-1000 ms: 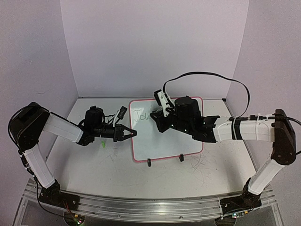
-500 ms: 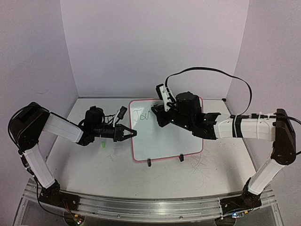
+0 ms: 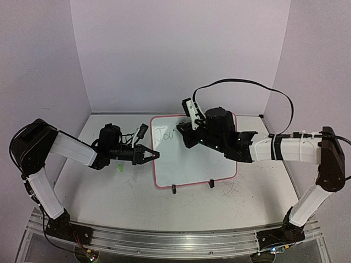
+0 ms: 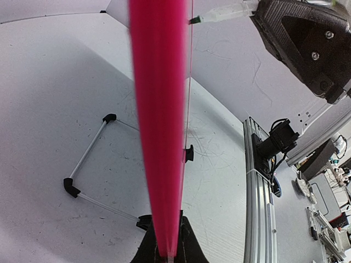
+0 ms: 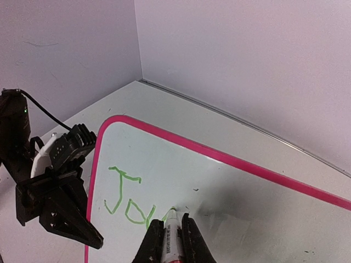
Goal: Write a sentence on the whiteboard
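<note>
The whiteboard (image 3: 197, 161) stands tilted on its silver rod stand (image 3: 173, 189) mid-table. Green handwriting (image 3: 163, 134) at its upper left reads "Jo" plus a partial stroke; it also shows in the right wrist view (image 5: 127, 201). My right gripper (image 3: 182, 131) is shut on a green marker (image 5: 170, 238), whose tip touches the board (image 5: 236, 192) at the end of the writing. My left gripper (image 3: 156, 155) is shut on the board's left red-pink rim (image 4: 159, 109), which fills the left wrist view. The marker tip also shows there (image 4: 219, 13).
A small green object (image 3: 119, 167) lies on the table left of the board, under the left arm. The rod stand's back legs (image 4: 88, 159) rest on the scratched table behind the board. Purple walls close the back and sides. A black cable arcs above the right arm (image 3: 241, 85).
My right gripper has shifted slightly up and right along the board with the marker, adding a stroke after "Jo". The left gripper and the board have not moved.
</note>
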You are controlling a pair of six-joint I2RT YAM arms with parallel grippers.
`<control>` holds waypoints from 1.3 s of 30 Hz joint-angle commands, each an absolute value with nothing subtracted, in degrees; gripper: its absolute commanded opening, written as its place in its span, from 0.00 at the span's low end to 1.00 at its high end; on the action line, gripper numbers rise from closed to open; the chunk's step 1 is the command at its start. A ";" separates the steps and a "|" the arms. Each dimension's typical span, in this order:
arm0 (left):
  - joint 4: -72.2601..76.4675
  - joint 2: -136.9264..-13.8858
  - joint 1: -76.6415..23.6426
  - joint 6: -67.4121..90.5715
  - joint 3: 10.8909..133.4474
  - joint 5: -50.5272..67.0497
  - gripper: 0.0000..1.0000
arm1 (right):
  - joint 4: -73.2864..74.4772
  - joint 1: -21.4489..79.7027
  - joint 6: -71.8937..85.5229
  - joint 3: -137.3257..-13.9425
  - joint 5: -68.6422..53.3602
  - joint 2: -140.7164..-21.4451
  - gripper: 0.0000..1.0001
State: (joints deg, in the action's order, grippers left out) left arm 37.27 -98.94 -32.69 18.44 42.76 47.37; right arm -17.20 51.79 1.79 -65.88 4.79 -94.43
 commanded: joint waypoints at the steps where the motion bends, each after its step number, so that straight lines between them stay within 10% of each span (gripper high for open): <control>1: 34.89 -97.78 -32.07 16.61 43.81 41.29 0.00 | -16.16 51.53 2.58 -64.46 4.93 -94.04 0.00; 39: 34.88 -97.65 -32.08 16.43 43.67 41.42 0.00 | -14.14 54.00 5.29 -62.05 2.90 -95.70 0.00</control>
State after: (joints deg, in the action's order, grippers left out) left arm 36.99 -98.94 -32.69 18.04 42.76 47.40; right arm -14.68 53.97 4.82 -60.32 1.97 -93.79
